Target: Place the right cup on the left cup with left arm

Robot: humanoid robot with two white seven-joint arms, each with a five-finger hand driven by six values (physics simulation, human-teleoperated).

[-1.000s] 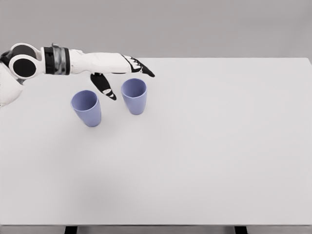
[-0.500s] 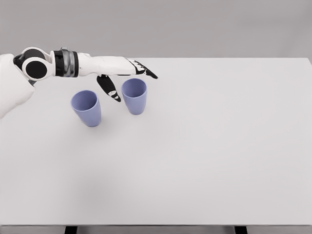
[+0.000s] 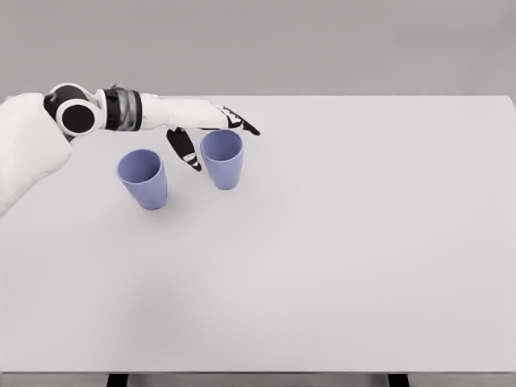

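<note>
Right cup (image 3: pixel 222 159) is standing upright on the table (image 3: pixel 339 242), just beside the left cup (image 3: pixel 143 178), to that cup's right and slightly farther back; from the head view, the left hand (image 3: pixel 205 129) is hanging over the gap between them with fingers spread, gripping nothing; its thumb is pointing down just beside the right cup's near-left wall, the other fingers reaching over its rim. A glancing touch from that thumb could be tipping the cup before any grip is closing.
</note>
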